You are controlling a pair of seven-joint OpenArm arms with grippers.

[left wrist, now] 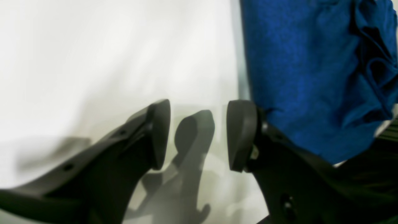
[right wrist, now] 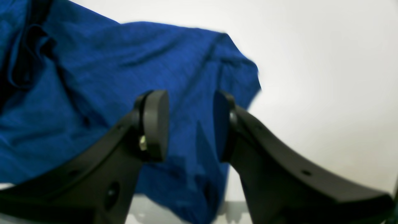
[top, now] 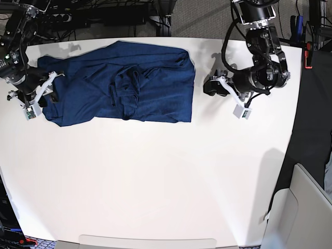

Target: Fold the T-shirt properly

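Pincers (left wrist: 198, 135) (right wrist: 191, 126) agape, empty, T-shirt (top: 122, 88) unheld

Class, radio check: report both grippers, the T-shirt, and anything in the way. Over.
Left gripper open, over bare table beside the T-shirt. Right gripper open above shirt's edge, holding nothing. Shirt partly folded, bunched mid-cloth. Nothing in the way. Over.

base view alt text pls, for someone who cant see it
A dark navy T-shirt lies rumpled on a white table. The open left gripper sits off its right edge; the open right gripper at its left end.
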